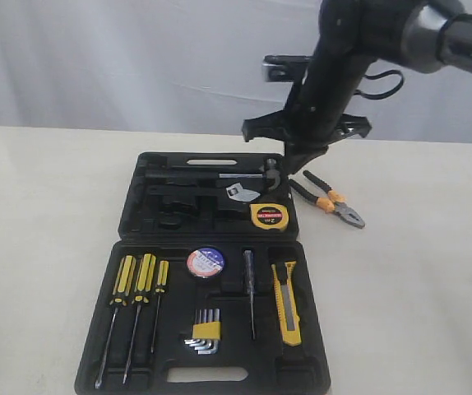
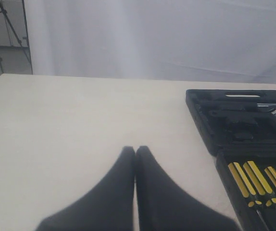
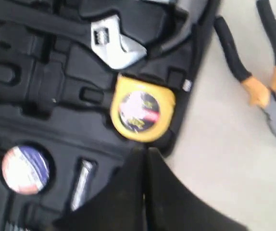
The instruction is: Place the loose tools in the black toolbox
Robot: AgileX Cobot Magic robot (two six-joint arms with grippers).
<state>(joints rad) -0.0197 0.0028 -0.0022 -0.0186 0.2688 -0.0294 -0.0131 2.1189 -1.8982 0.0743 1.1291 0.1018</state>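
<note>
Fingers (image 3: 123, 202) of right gripper (image 3: 144, 153) and left gripper (image 2: 135, 150) press together, empty; descending so could knock the pliers (image 1: 332, 200) away.

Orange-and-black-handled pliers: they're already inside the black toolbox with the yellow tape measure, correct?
No: the orange-and-black-handled pliers lie on the table beside the black toolbox, not inside it, as the exterior view shows. The yellow tape measure is inside.

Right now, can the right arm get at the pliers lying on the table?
Probably yes. The pliers lie alone on the bare table beside the toolbox, with nothing over them. The right gripper hangs close by, shut and empty; it would need to open first.
</note>
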